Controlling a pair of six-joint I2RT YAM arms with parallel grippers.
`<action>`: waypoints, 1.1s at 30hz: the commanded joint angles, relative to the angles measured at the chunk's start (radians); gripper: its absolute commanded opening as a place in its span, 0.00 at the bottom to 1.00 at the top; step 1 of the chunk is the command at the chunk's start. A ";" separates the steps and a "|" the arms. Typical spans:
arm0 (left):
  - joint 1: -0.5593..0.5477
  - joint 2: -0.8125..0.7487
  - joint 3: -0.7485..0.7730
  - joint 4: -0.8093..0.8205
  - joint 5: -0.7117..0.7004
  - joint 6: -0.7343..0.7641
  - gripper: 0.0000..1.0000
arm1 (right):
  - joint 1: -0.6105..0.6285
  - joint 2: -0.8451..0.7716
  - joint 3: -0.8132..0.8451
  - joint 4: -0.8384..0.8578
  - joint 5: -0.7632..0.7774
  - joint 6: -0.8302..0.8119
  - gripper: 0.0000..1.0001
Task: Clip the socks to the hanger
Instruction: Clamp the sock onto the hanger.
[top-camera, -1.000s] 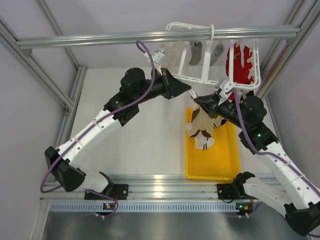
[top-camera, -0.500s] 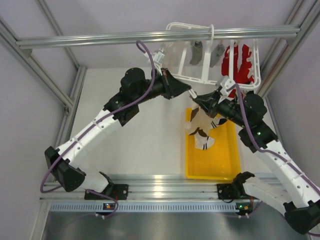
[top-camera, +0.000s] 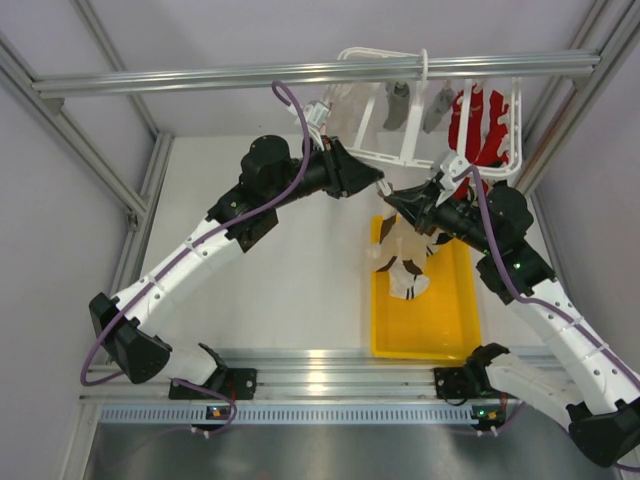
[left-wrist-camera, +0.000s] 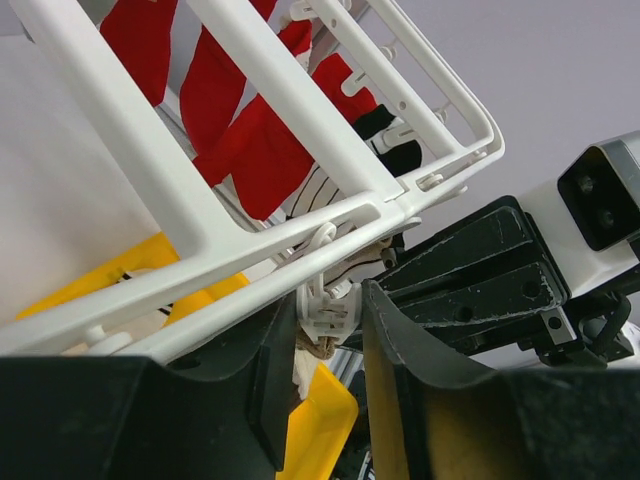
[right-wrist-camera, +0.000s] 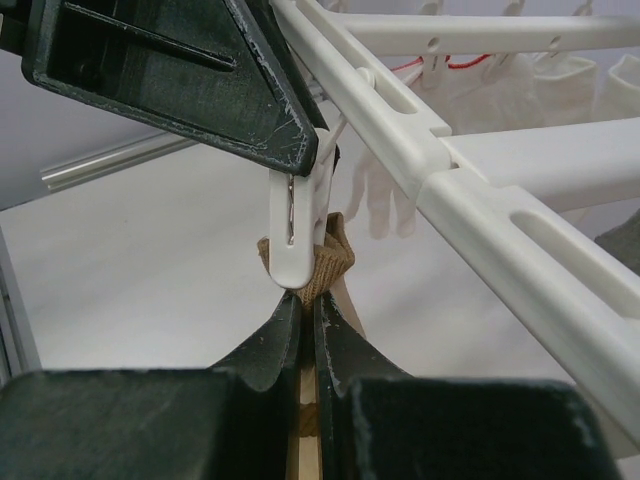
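The sock (top-camera: 400, 250), cream with dark brown blocks, hangs from the 6 o'clock edge of the hanger (top-camera: 385, 158) over the far left corner of the yellow tray (top-camera: 440, 320). In the right wrist view its folded tan top edge sits in the mouth of a white clip (right-wrist-camera: 295, 235) dangling from the hanger's bar, and the clip's tips are closed on the fabric.

Straight below, at 6 o'clock from the clip, the right hand (top-camera: 392, 198) is clamped tight on the sock, and a strip of cloth shows between its pressed fingers.

The left hand (left-wrist-camera: 325, 320) reaches in from 9 o'clock in the top view. Its jaws stand apart with the clip between them, a gap showing at the right finger. In the right wrist view one black fingertip touches the clip's upper end.

A red garment (top-camera: 480, 125) with white marks hangs at the frame's 1 o'clock corner.

The tray lies on the pale counter (top-camera: 290, 260) at about 4 o'clock of the overhead picture. A second patterned sock (top-camera: 410, 285) lies in the tray, just under the hanging one.
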 joint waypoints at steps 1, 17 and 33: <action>-0.005 -0.005 0.009 0.036 0.030 -0.010 0.36 | 0.013 -0.006 0.064 0.069 -0.017 0.007 0.00; 0.027 -0.105 -0.026 0.035 0.085 0.014 0.72 | -0.027 -0.032 0.069 0.031 0.014 0.006 0.00; 0.064 -0.320 -0.192 -0.065 -0.043 0.183 0.62 | -0.248 -0.091 0.067 -0.085 -0.064 -0.016 0.00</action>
